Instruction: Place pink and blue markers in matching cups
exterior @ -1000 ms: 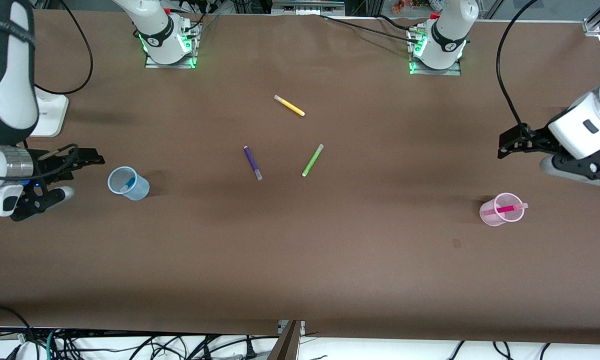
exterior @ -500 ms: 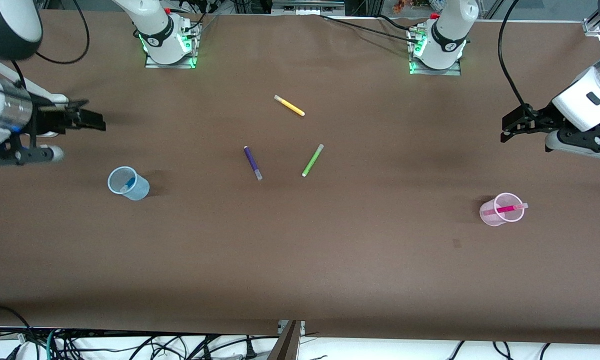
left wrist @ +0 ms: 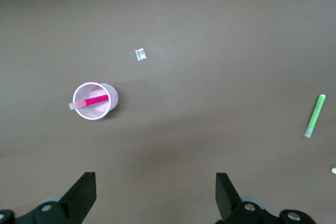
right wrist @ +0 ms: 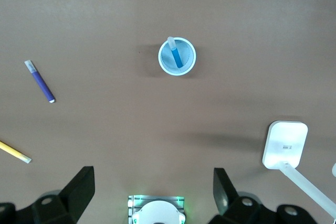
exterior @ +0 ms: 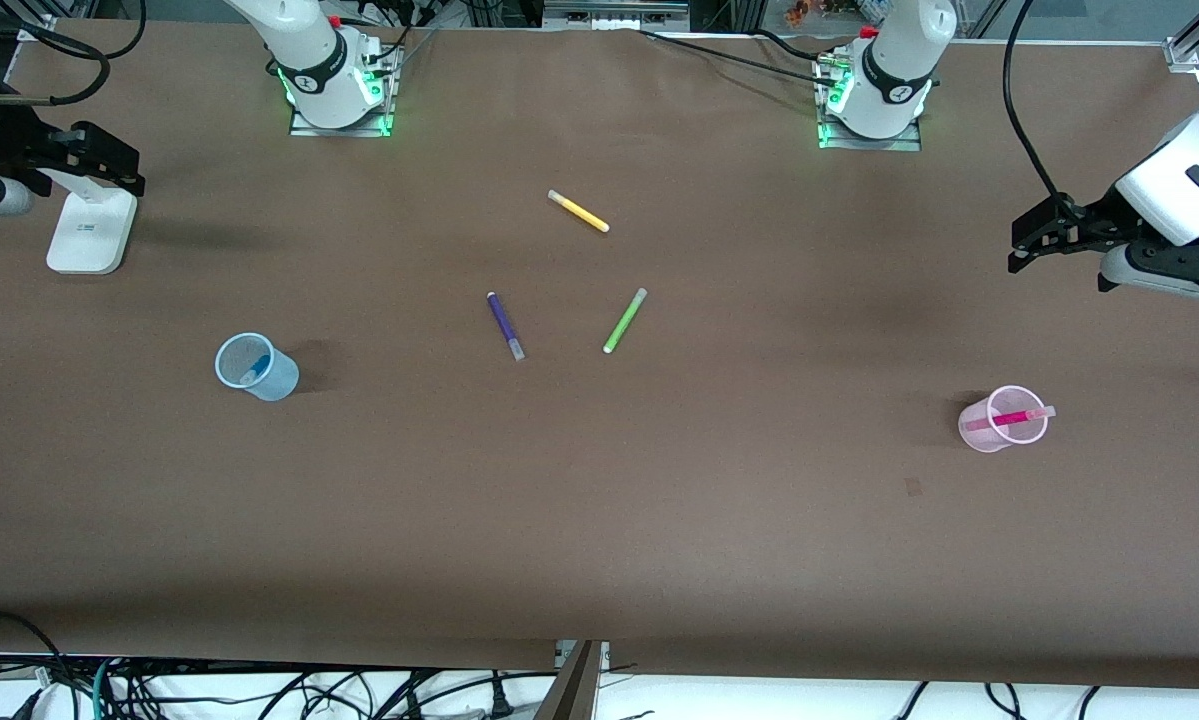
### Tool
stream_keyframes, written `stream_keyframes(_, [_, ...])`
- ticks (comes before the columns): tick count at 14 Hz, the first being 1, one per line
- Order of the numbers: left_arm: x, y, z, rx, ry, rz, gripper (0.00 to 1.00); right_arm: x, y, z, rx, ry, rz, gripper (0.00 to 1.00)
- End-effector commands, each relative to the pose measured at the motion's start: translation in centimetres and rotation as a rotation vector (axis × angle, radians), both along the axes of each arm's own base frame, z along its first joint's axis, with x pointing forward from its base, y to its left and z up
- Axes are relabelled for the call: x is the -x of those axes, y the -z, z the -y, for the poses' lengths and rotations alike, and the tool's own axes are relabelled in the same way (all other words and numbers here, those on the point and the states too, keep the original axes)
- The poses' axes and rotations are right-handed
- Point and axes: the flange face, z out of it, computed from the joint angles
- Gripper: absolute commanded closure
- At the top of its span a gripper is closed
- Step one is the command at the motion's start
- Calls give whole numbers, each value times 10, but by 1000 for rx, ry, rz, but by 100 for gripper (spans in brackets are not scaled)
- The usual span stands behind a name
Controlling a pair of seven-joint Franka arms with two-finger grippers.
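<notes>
The pale blue cup stands toward the right arm's end of the table with the blue marker inside it; both show in the right wrist view, cup and marker. The pale pink cup stands toward the left arm's end with the pink marker leaning in it; both show in the left wrist view, cup and marker. My left gripper is open and empty, raised above the table near its end. My right gripper is open and empty, raised over the table's other end.
A purple pen, a lime-green pen and a yellow pen lie near the table's middle. A white stand sits under the right gripper. Both arm bases stand along the farther edge.
The right gripper has risen, and both grippers have drawn away from the cups toward the arm bases. The markers and cups have not moved.
</notes>
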Motion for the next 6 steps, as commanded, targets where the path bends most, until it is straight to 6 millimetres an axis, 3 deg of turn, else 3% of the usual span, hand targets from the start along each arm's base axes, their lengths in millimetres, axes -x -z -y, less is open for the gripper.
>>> stream_keyframes(1, [19,-6,-7,-1,29,3,0,-6,6,12,5,30,-15,0])
stream_keyframes(6, [18,1,-5,-3,24,5,0,-8,8,12,5,32,-17,0])
